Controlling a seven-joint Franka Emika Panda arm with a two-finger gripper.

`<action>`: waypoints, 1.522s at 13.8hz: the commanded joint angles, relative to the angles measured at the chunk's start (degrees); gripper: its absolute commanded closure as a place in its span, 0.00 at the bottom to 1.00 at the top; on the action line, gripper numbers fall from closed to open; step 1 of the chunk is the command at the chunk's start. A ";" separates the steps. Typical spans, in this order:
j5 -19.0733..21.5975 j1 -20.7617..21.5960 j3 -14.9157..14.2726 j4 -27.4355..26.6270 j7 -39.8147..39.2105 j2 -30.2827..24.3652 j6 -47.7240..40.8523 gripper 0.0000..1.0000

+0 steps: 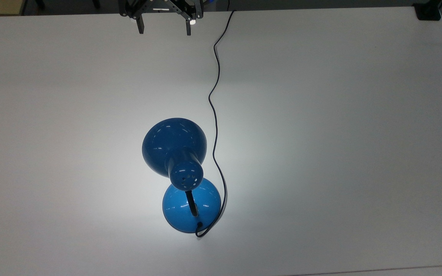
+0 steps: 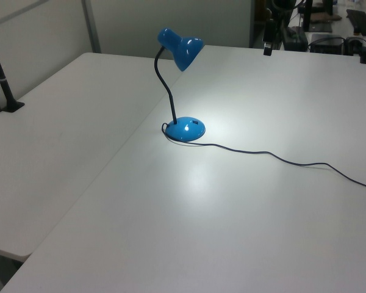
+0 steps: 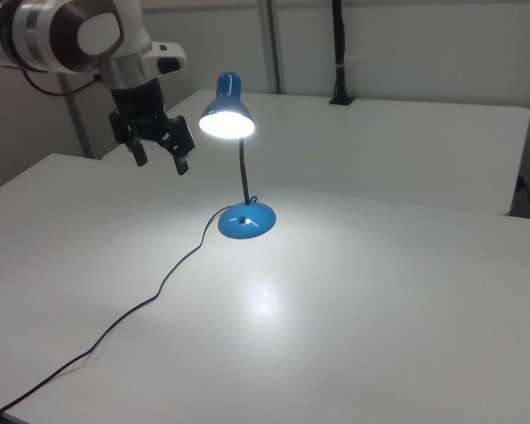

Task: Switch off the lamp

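The lamp is lit, and a bright pool of light lies on the white table (image 1: 320, 115) around it. Its blue shade (image 1: 174, 147) leans over from the round blue base (image 1: 191, 205) on a black gooseneck (image 1: 192, 203). The same lamp (image 2: 182, 49) stands mid-table in the left view, and its glowing shade (image 3: 227, 115) faces the camera in the right view. My gripper (image 1: 164, 27) hangs open and holds nothing at the table's far edge in the top view, well away from the lamp. In the right view the gripper (image 3: 162, 162) hovers to the shade's left, above the table.
A thin black cord (image 1: 215, 115) snakes from the base across the table to the edge beside the gripper. A second white table (image 2: 49, 122) adjoins this one. A black clamp (image 1: 428, 11) sits at the top view's upper right corner.
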 commanded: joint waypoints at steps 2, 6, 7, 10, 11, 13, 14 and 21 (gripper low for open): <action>-0.73 0.28 0.20 -0.15 1.17 -0.08 0.16 0.00; -0.73 0.28 0.29 -0.15 1.17 -0.08 0.16 0.00; -0.73 0.28 0.29 -0.15 1.26 -0.08 0.16 0.00; -0.82 0.02 0.29 -0.15 -0.31 -0.17 0.07 0.00; -1.60 -0.07 0.29 -0.32 -3.19 0.18 0.07 0.00; -5.37 -0.07 0.29 -0.15 -9.79 1.85 0.42 0.02; -6.09 -0.16 0.29 -0.23 -13.03 2.20 1.12 0.17; -5.30 -1.48 0.29 -0.67 -13.16 8.00 12.89 1.00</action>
